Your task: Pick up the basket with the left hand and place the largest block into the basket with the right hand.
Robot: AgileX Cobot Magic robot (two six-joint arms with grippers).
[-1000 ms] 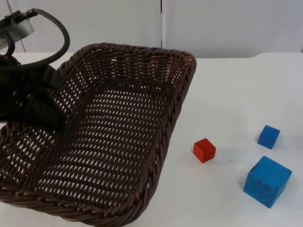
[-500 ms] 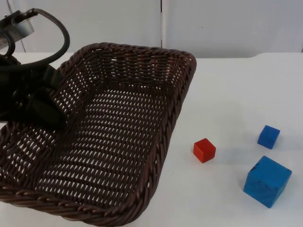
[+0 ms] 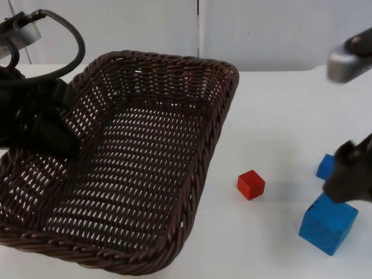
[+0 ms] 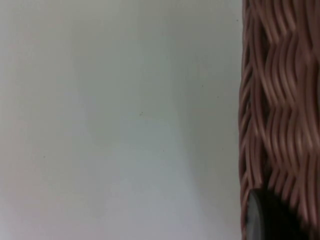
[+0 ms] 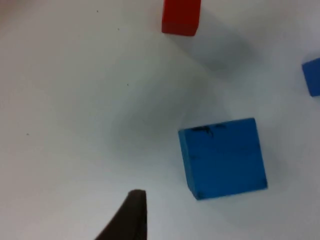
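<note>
A dark brown wicker basket (image 3: 216, 131) is tilted above the table on the left, and my left gripper (image 3: 53, 138) is shut on its left rim. Its woven wall (image 4: 280, 100) runs close beside the left fingertip (image 4: 259, 220) in the left wrist view. The largest block, a big blue cube (image 3: 327, 225), lies at the front right. My right gripper (image 3: 347, 179) hangs just above its far edge, open and holding nothing. In the right wrist view the big blue cube (image 5: 223, 157) lies beside one black fingertip (image 5: 132, 217), with bare table between them.
A small red cube (image 3: 251, 185) (image 5: 181, 17) lies between the basket and the blue cubes. A small blue cube (image 3: 325, 166) (image 5: 312, 76) sits behind the big one, partly hidden by my right gripper. The grey partition wall (image 3: 279, 29) closes the back.
My right arm has come into view from the right and now hangs over the blue cubes. The basket has risen slightly in my left gripper.
</note>
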